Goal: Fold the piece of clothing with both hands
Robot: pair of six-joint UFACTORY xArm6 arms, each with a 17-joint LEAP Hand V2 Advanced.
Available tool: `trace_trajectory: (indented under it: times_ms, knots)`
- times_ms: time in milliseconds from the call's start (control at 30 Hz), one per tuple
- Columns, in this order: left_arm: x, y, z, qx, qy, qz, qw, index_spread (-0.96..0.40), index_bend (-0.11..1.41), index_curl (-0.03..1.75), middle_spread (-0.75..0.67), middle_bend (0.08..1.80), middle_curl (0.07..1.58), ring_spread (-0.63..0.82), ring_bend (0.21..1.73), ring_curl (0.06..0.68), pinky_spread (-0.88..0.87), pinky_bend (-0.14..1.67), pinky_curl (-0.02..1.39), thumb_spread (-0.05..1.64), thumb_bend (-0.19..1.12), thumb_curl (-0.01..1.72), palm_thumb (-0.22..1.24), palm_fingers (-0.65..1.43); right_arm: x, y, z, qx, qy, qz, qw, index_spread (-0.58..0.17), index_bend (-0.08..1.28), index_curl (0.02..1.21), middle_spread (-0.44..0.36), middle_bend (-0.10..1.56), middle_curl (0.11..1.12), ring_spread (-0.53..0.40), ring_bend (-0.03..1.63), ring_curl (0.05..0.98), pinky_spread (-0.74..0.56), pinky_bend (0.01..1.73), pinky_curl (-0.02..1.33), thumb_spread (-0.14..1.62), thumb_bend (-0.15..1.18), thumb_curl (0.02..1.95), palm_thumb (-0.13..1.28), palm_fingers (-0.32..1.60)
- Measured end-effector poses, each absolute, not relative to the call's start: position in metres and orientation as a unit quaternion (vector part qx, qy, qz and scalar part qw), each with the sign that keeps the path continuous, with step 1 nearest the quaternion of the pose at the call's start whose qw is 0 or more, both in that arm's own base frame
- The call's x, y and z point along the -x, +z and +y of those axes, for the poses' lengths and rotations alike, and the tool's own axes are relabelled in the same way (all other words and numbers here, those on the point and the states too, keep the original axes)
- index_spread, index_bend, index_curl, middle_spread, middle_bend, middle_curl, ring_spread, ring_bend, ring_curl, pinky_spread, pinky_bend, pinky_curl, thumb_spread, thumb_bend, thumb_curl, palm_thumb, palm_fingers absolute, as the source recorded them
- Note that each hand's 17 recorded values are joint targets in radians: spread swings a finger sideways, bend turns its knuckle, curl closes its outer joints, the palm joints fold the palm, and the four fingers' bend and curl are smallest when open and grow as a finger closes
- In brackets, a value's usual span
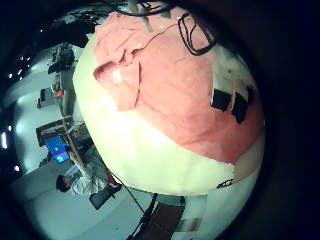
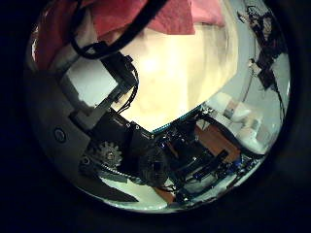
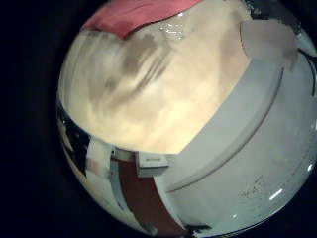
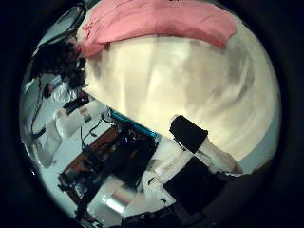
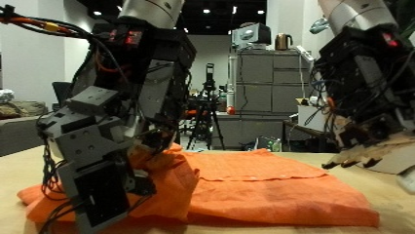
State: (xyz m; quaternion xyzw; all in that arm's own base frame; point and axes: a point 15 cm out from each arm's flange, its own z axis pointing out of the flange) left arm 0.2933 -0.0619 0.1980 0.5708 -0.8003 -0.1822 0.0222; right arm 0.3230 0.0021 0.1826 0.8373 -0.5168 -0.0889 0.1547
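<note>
An orange piece of clothing (image 5: 259, 185) lies on the pale wooden table (image 5: 16, 171), with its end near my left hand folded over into a thicker layer. That left hand (image 5: 104, 146) hangs in front of this folded end, fingers pointing down and relaxed, holding nothing. Over bare table beside the cloth hovers my right hand (image 5: 363, 107), its fingers loosely bent and clear of the fabric. The left palm view looks down on the crumpled garment (image 1: 170, 90) spread over the table. In the right palm views the cloth (image 4: 152, 21) lies at the top of the picture.
Behind the table stand grey cabinets (image 5: 266, 88) and a tripod (image 5: 206, 107). A white object (image 5: 402, 156) sits at the table's edge by my right hand. Bare tabletop (image 3: 158, 79) lies under the right palm.
</note>
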Motion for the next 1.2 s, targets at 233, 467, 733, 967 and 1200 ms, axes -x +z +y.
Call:
trace_trajectory:
  times_ms: [233, 467, 733, 967, 1200]
  knots:
    - [-0.290, 0.211, -0.057, -0.569, -0.187, -0.800, 0.021, -0.58, 0.34, 1.06, -0.59, 0.79, 1.15, -0.49, 1.29, 0.542, -0.72, 1.01, 0.56, 1.07, -0.01, 0.68, 0.90, 0.77, -0.331, 0.158, 0.003, -0.829, -0.094, -0.526, 0.165, -0.236, 0.16, 0.30, 0.010, 0.21, 0.35, 0.005, 0.41, 0.311, 0.04, 0.28, 0.31, 1.03, -0.02, 0.31, 0.69, 0.30]
    - [-0.287, 0.220, -0.055, -0.569, -0.182, -0.802, 0.018, -0.58, 0.28, 1.22, -0.60, 0.80, 1.19, -0.48, 1.30, 0.541, -0.72, 1.02, 0.56, 1.07, -0.01, 0.70, 0.90, 0.75, -0.360, 0.140, 0.013, -0.826, -0.058, -0.544, 0.136, -0.239, 0.16, 0.29, -0.029, 0.25, 0.37, -0.084, 0.49, 0.323, -0.07, 0.32, 0.30, 1.02, -0.02, 0.31, 0.69, 0.45]
    - [-0.288, 0.227, -0.055, -0.570, -0.179, -0.802, 0.016, -0.57, 0.23, 1.35, -0.60, 0.79, 1.20, -0.48, 1.30, 0.534, -0.72, 1.02, 0.56, 1.08, -0.01, 0.71, 0.90, 0.75, -0.369, 0.133, 0.022, -0.820, -0.043, -0.556, 0.128, -0.345, 0.27, 0.35, -0.166, 0.45, 0.47, -0.280, 0.78, 0.420, -0.47, 0.60, 0.36, 1.00, 0.00, 0.34, 0.81, 1.24]
    - [-0.285, 0.236, -0.053, -0.570, -0.177, -0.803, 0.014, -0.55, 0.19, 1.43, -0.59, 0.78, 1.21, -0.47, 1.30, 0.528, -0.72, 1.01, 0.55, 1.08, -0.01, 0.71, 0.90, 0.76, -0.372, 0.141, 0.027, -0.824, -0.035, -0.552, 0.124, -0.372, 0.67, 0.56, -0.175, 0.85, 0.64, -0.274, 0.98, 0.546, -0.46, 0.92, 0.53, 1.05, 0.02, 0.38, 0.96, 1.38]
    - [-0.273, 0.252, -0.049, -0.564, -0.182, -0.806, 0.020, -0.52, 0.18, 1.48, -0.59, 0.77, 1.22, -0.48, 1.30, 0.526, -0.72, 1.00, 0.55, 1.08, -0.01, 0.72, 0.89, 0.76, -0.352, 0.171, 0.024, -0.828, -0.035, -0.541, 0.144, -0.345, 0.94, 0.74, -0.166, 1.14, 0.77, -0.265, 1.21, 0.672, -0.36, 1.15, 0.69, 1.16, 0.08, 0.46, 1.10, 1.17]
